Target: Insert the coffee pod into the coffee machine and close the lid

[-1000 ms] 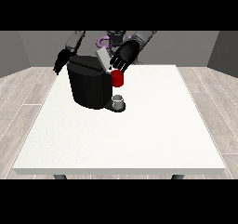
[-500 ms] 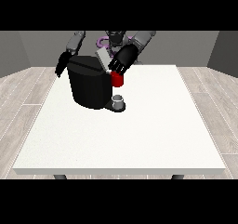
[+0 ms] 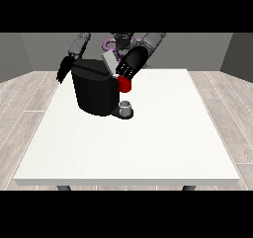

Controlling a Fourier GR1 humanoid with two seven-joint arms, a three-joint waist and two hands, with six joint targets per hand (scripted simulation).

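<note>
A white table (image 3: pixel 148 148) fills the foreground. A small grey thing (image 3: pixel 126 106) sits at the base of the black coffee machine (image 3: pixel 96 91). At twelve o'clock from it, a red thing at the machine (image 3: pixel 125 85) is met by the hand at the view's right (image 3: pixel 126 67), grip unclear. At ten o'clock, the hand at the view's left (image 3: pixel 63 71) hangs, fingers indistinct.
</note>
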